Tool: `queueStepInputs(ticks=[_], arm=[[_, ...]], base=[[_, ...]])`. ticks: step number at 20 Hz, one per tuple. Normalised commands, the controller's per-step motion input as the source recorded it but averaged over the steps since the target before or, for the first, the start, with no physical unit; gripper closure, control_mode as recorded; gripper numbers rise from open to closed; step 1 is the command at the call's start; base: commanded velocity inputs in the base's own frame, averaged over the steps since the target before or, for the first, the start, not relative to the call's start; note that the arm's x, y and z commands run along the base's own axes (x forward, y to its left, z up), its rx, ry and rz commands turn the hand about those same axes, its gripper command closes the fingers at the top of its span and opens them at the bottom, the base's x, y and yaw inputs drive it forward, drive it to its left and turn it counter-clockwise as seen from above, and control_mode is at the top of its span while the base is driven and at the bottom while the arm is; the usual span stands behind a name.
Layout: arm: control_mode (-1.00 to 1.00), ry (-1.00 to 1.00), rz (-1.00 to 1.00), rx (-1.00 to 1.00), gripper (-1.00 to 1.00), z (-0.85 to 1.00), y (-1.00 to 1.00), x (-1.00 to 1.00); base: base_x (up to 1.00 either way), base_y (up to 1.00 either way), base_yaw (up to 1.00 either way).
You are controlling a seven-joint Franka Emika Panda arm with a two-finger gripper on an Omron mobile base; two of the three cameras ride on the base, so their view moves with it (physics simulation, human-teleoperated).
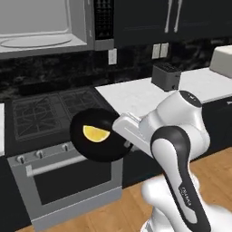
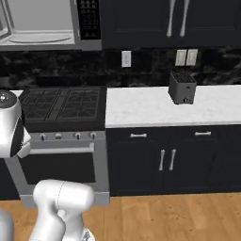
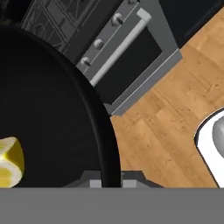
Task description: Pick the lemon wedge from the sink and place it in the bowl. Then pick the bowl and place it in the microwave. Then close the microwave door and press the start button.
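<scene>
The black bowl (image 1: 102,152) hangs tilted in the air in front of the stove, with the yellow lemon wedge (image 1: 96,133) lying inside it. My gripper (image 1: 123,141) is shut on the bowl's right rim. In the hand view the bowl (image 3: 52,109) covers the left half, the lemon wedge (image 3: 9,162) sits at its lower left, and my gripper (image 3: 109,181) pinches the rim. The microwave (image 1: 41,27) is up at the top left, open, its pale interior and turntable showing, with the black button panel (image 1: 103,18) on its right. A sliver of the microwave door (image 2: 3,21) shows. The sink is out of view.
Below the bowl is the black gas stove (image 1: 50,111) with its oven door and handle (image 1: 68,176). A white counter (image 1: 136,95) to the right carries a dark toaster (image 1: 166,74). Dark cabinets (image 2: 164,160) line the wall, and wood floor (image 3: 175,105) lies underneath.
</scene>
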Motion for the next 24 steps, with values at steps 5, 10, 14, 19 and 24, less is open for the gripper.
queueStepInputs(ticks=[5, 10, 14, 19, 24], arm=[[1.0, 0.0, 0.0, 0.0, 1.0, 0.0, 0.0, 0.0], [1.0, 0.0, 0.0, 0.0, 1.0, 0.0, 0.0, 0.0], [1.0, 0.0, 0.0, 0.0, 1.0, 0.0, 0.0, 0.0], [1.0, 0.0, 0.0, 0.0, 1.0, 0.0, 0.0, 0.0], [1.0, 0.0, 0.0, 0.0, 1.0, 0.0, 0.0, 0.0]], base=[[0.98, -0.04, 0.01], [0.91, 0.31, 0.0], [0.47, 0.74, 0.0], [0.31, 0.85, 0.0], [0.54, 0.29, 0.0]])
